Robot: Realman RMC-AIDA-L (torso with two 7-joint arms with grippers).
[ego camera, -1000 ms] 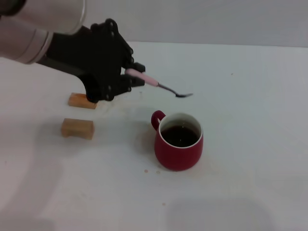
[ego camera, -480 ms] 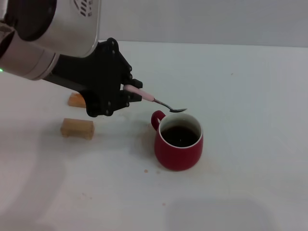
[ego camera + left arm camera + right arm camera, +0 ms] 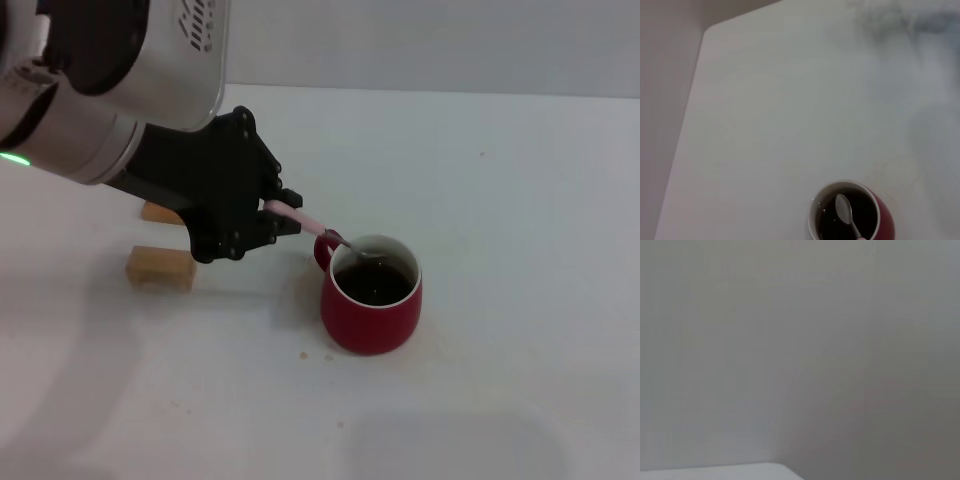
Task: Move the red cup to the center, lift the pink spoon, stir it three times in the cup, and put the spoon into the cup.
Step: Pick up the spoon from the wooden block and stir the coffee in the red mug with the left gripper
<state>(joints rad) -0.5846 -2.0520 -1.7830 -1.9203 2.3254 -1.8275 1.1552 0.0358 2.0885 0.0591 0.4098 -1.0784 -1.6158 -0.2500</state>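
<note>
— Dropped lower and further right than half a second ago: left tool (image 3: 283, 215), now at centre-left of the head view, pinching the pink spoon (image 3: 303, 219) by its handle.

— And the bowl end?

— Dipped past the near-left rim of the red cup (image 3: 371, 295), over the dark liquid; a second back, hung well above the rim, up and slightly to the right. Seen from the left wrist too, at the bottom of the frame, grey bowl (image 3: 843, 210) inside the white inner wall.

— Cup shifted?

— Unmoved. Stands upright at the middle of the white surface (image 3: 520, 200), slightly right of centre, handle turned toward upper left.

— Anything else nearby?

— Two tan wooden blocks at the left: one (image 3: 159, 267) just below the black tool body, the other (image 3: 157, 212) now largely hidden behind it.

— Right tool?

— Out of sight; right wrist view only blank grey wall and a white table corner.
</note>
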